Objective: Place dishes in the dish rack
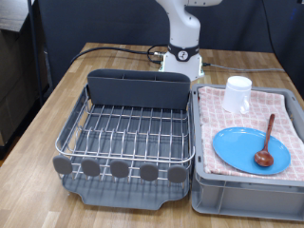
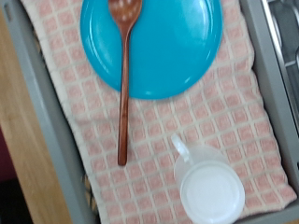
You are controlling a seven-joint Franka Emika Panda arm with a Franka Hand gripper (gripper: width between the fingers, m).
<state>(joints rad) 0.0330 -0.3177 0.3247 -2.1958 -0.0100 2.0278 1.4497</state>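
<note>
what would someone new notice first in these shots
The bright blue plate stands out most, lying on the pink checked cloth in the grey crate at the exterior view's right, with the wooden spoon resting its bowl on it. Behind them on the cloth stands the white cup. To the exterior view's left sits the dish rack, with no dishes in it. The gripper does not show.

I see the dish rack (image 1: 128,128) at the table's (image 1: 114,59) middle, the crate (image 1: 249,190) beside it holding plate (image 1: 249,147), spoon (image 1: 266,142) and cup (image 1: 237,93) on cloth (image 1: 290,123).
</note>
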